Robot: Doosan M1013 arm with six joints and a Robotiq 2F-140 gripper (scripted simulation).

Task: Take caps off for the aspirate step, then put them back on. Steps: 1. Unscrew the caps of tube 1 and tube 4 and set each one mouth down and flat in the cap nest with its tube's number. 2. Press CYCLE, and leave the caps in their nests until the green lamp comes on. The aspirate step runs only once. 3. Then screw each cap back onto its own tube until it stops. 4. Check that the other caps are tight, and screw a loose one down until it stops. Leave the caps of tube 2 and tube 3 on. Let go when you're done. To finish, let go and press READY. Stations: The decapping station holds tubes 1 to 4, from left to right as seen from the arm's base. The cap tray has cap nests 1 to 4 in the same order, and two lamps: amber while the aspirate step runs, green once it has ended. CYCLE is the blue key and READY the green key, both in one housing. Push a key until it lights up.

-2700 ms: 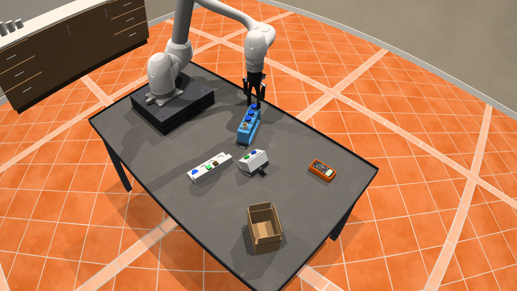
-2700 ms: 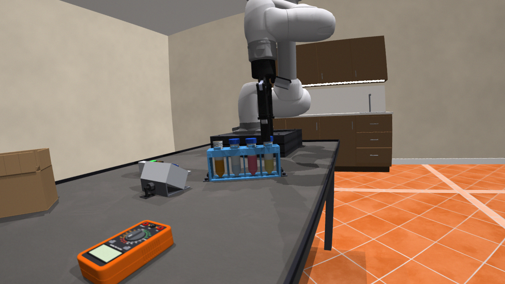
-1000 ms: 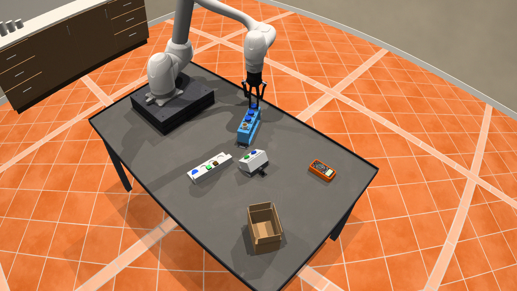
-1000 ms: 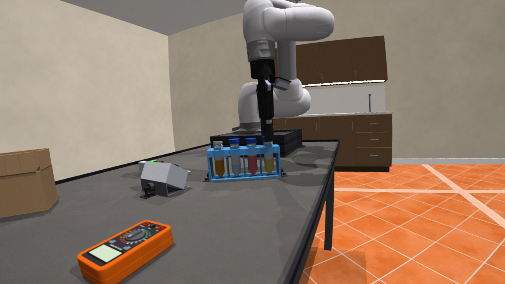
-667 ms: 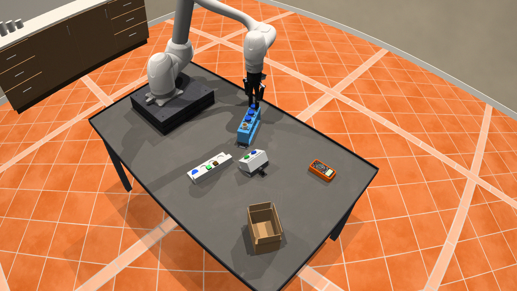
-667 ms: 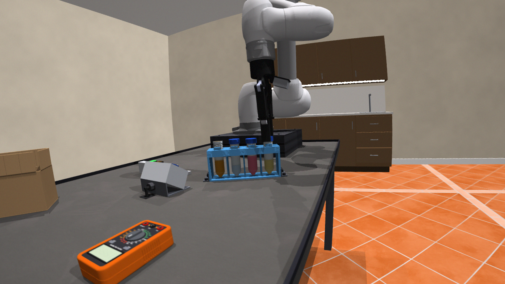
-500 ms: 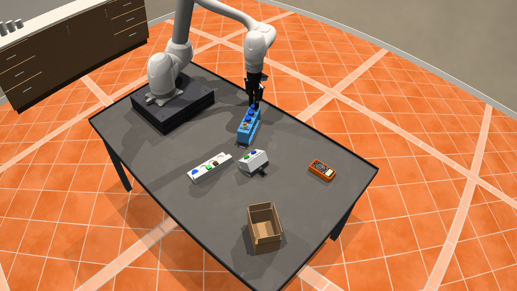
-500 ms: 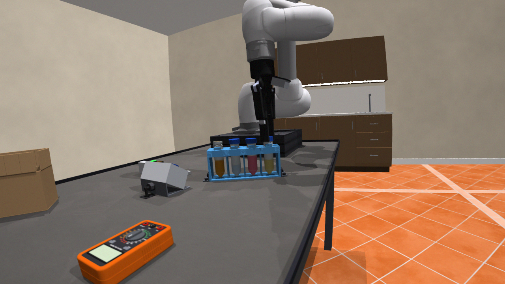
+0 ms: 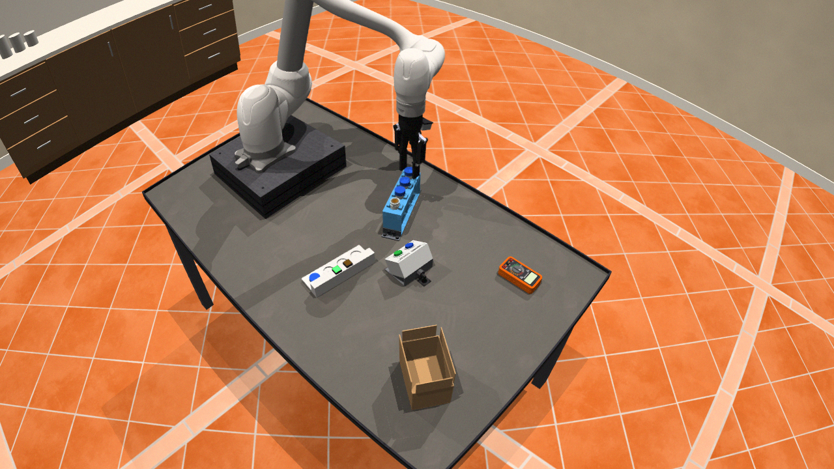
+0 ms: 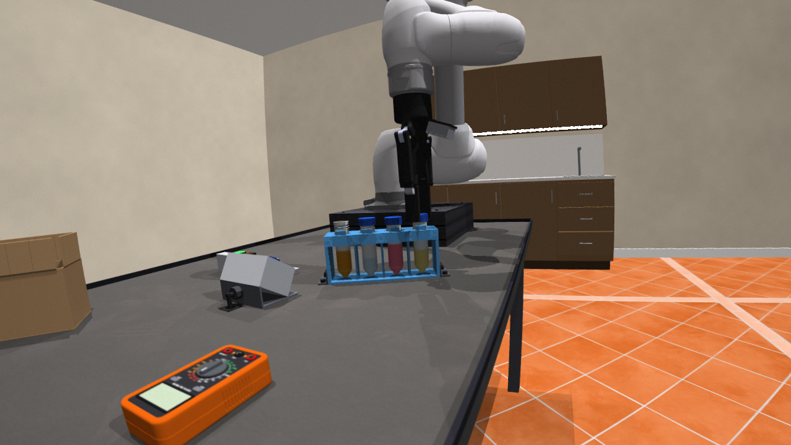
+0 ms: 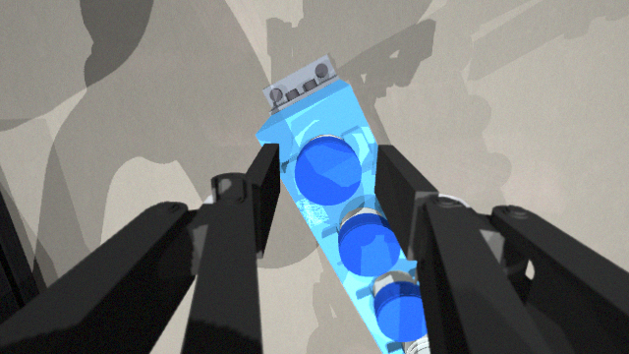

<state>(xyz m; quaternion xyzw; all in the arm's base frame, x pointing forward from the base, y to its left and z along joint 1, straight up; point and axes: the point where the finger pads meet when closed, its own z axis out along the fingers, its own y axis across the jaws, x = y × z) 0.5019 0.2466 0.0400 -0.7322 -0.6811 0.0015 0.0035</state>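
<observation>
The blue tube rack stands mid-table. My gripper is open and straddles the blue cap of tube 4, with a gap on each side; the cap sits on its tube. Tube 1 has no cap. Its blue cap lies in the end nest of the white cap tray. Tubes 2 and 3 carry their caps. The tray's green lamp looks bright, the amber one dark.
The grey key housing with the green key and the blue key sits beside the tray. An orange multimeter and an open cardboard box lie farther out. The arm's black base is behind.
</observation>
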